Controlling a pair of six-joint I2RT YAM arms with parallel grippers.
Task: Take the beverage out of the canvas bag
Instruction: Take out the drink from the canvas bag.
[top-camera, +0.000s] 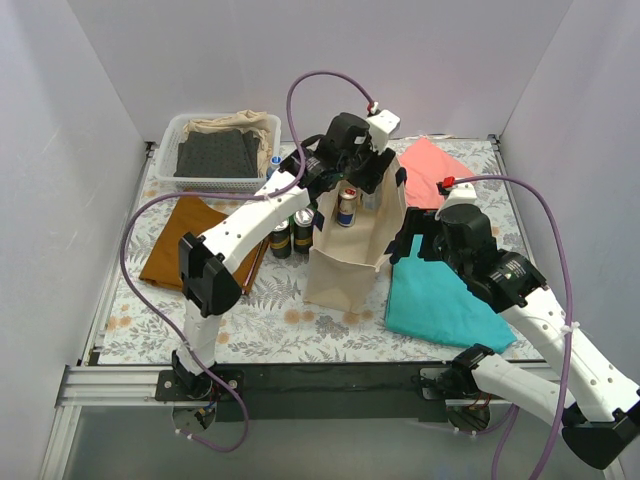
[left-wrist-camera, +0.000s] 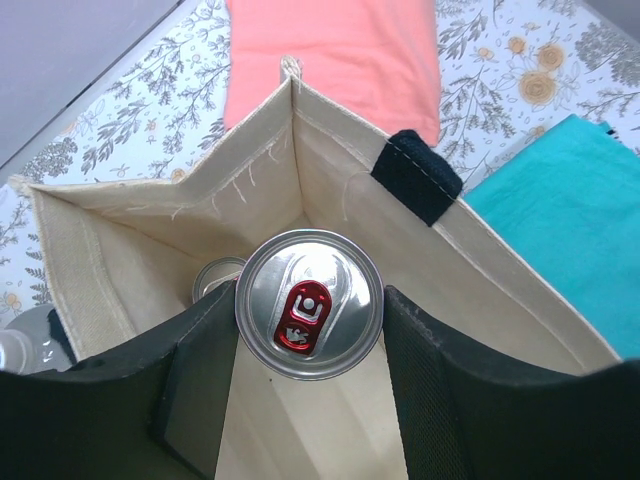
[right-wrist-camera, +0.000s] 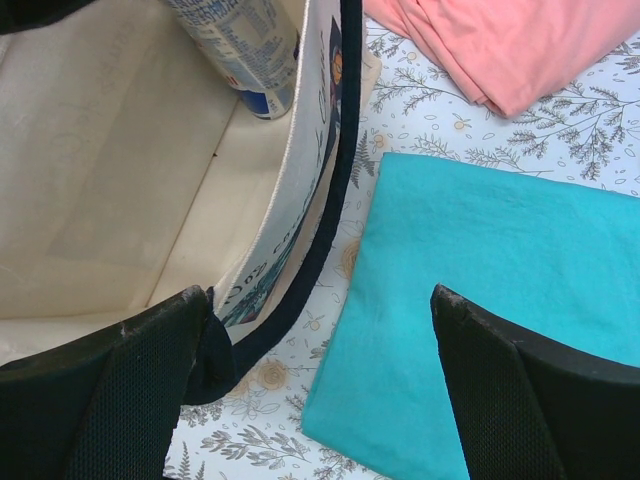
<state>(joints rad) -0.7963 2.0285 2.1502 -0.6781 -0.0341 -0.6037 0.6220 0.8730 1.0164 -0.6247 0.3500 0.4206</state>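
The beige canvas bag (top-camera: 340, 275) stands upright mid-table with its mouth open. My left gripper (top-camera: 350, 185) is over the mouth, shut on a silver beverage can (top-camera: 347, 205) with a red pull tab. In the left wrist view the can (left-wrist-camera: 310, 303) sits between my fingers (left-wrist-camera: 200, 370), above the bag's inner wall (left-wrist-camera: 330, 170). A second can top (left-wrist-camera: 215, 275) lies deeper in the bag. My right gripper (top-camera: 405, 240) is open at the bag's right side. In the right wrist view the gripper (right-wrist-camera: 320, 370) has the navy handle (right-wrist-camera: 330, 200) beside its left finger, and the can's lower end (right-wrist-camera: 245, 50) shows.
A white basket (top-camera: 165, 150) with grey cloth stands at the back left. A brown cloth (top-camera: 185, 240) lies left, two dark cans (top-camera: 290, 235) stand beside the bag, a pink cloth (top-camera: 430, 165) lies behind right, and a teal cloth (top-camera: 440, 300) lies under my right gripper. White walls enclose the table.
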